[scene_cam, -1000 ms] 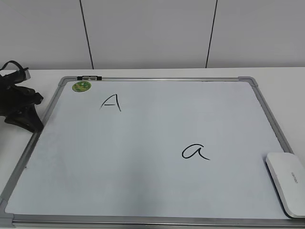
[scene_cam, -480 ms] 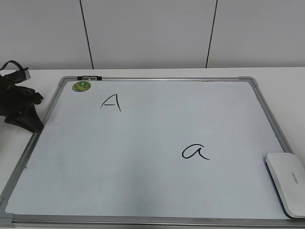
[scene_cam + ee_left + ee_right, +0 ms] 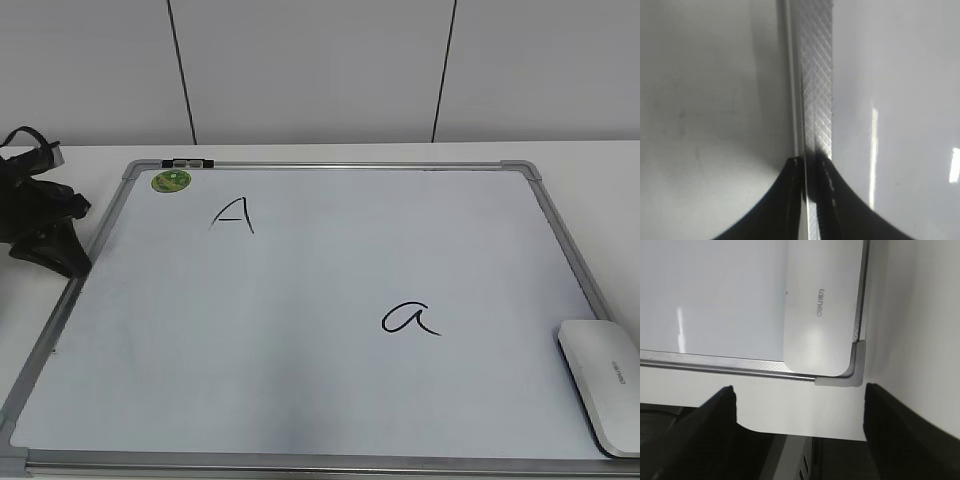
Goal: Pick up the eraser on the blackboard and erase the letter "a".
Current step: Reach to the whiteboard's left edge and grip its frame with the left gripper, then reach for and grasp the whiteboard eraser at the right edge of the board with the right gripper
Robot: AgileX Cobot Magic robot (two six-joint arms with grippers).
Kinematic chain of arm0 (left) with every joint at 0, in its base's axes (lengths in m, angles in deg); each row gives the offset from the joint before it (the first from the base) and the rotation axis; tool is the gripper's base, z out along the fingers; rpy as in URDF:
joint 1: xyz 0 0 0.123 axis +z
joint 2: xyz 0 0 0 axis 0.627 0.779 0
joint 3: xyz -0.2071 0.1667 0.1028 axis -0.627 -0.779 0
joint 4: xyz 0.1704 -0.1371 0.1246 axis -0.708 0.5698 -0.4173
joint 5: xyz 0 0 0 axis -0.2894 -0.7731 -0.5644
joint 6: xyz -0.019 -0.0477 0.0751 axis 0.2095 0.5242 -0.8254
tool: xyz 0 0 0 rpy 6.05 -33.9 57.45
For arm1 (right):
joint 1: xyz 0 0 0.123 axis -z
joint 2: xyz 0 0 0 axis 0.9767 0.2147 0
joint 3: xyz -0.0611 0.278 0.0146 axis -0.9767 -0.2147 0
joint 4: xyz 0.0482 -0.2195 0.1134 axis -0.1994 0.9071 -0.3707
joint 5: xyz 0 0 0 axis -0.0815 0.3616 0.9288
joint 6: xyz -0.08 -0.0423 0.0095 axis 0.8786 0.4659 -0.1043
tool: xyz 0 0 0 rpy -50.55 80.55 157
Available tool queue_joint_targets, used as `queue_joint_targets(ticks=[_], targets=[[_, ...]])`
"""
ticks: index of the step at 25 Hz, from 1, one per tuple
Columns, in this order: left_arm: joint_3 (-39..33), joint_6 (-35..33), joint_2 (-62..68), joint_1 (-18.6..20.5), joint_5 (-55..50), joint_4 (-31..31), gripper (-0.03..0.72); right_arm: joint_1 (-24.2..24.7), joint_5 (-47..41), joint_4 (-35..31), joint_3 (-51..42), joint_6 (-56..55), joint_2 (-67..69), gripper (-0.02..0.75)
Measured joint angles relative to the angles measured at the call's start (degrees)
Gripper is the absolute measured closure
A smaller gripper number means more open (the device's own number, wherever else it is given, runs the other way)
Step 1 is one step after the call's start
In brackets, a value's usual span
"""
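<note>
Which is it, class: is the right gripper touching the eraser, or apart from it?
Apart. In the right wrist view the right gripper has its fingers wide open, short of the eraser, with bare table and the blackboard frame between them.

Exterior view: raised, slanting down across whole blackboard point(image 3: 320, 400) toward back wall.
Left wrist view: very close, straight down on board's frame edge.
Right wrist view: near, looking down at board's corner cap with eraser point(image 3: 822, 300); exterior view shares this corner.
</note>
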Motion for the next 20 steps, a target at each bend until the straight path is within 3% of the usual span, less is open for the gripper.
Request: queue_joint_targets(ticks=[20], targets=[[0.0, 0.0, 0.0, 0.0, 0.0, 0.0, 0.638, 0.0, 12.05, 1.09, 0.13, -1.23, 17.43, 0.13]])
